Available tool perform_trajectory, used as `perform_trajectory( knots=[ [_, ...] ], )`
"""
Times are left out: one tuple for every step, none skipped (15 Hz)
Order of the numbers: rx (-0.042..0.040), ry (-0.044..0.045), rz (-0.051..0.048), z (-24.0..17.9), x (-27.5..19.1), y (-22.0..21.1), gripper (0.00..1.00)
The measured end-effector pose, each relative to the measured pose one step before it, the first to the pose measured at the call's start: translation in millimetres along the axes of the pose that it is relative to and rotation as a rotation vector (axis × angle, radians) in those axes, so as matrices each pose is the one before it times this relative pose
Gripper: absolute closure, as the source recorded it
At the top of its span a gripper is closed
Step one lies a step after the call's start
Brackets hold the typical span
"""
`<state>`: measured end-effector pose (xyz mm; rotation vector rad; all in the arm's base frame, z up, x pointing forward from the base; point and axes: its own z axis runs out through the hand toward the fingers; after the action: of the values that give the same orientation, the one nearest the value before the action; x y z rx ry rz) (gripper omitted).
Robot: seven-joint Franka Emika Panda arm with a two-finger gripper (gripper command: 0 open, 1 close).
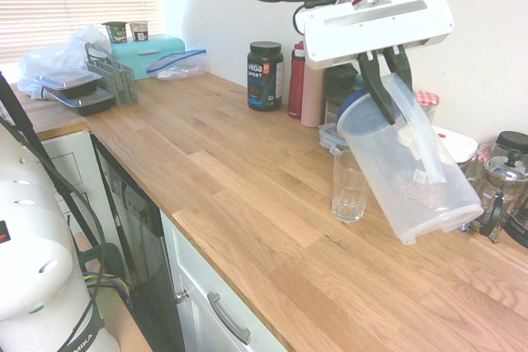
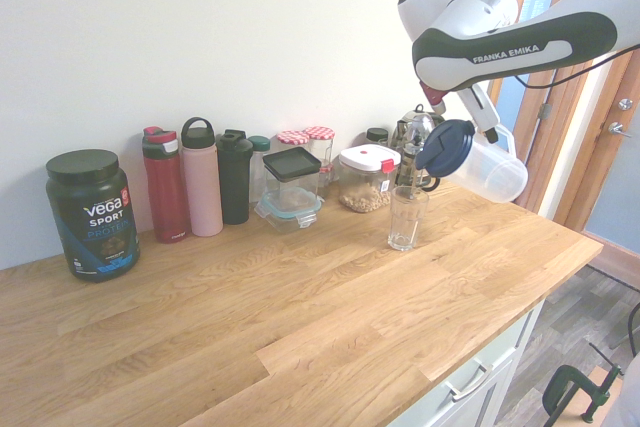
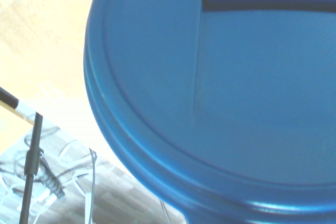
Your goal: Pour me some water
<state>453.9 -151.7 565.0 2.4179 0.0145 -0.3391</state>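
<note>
The white arm (image 2: 520, 42) reaches in above the worktop (image 1: 247, 195), its wrist tilted, fingers (image 1: 370, 76) clamped on the handle of the translucent pitcher (image 1: 412, 175). The pitcher is held above the worktop, its long axis slanting, the blue lid (image 2: 445, 147) end higher and toward the glass (image 2: 406, 219), the base lower and away. The glass stands upright below the lid.

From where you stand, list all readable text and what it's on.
"vega SPORT": black tub
"PROTEIN": same tub, smaller
"FRANKA EMIKA": robot arm
"MIKA": arm base, rest out of sight
Too small or blurred: print on red bottle, the two small cups, clear container's label.
</note>
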Motion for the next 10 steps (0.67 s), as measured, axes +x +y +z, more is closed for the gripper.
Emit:
perform_trajectory(
  knots=[
    [-0.0125,-0.00624,-0.00445,1.96,1.02,-5.8,1.0],
    [-0.00659,-0.0041,-0.0023,1.16,1.07,-5.54,1.0],
    [-0.00156,-0.00308,0.00232,0.37,0.36,-1.78,1.0],
    [-0.00177,-0.00415,0.00255,0.25,-0.26,-0.16,1.0],
    [-0.0027,-0.00492,0.0017,0.94,-0.63,1.01,1.0],
    [-0.00553,-0.00533,0.00284,1.52,-0.77,2.05,1.0],
    [-0.00291,-0.00478,0.00435,2.2,-0.76,2.63,1.0],
    [0.00309,-0.00581,0.00665,3.34,-1.03,3.26,1.0],
    [0.00412,-0.00524,0.00686,3.41,-1.05,3.36,1.0],
    [0.00342,-0.00319,0.00376,2.32,-0.49,1.97,1.0]
  ],
)
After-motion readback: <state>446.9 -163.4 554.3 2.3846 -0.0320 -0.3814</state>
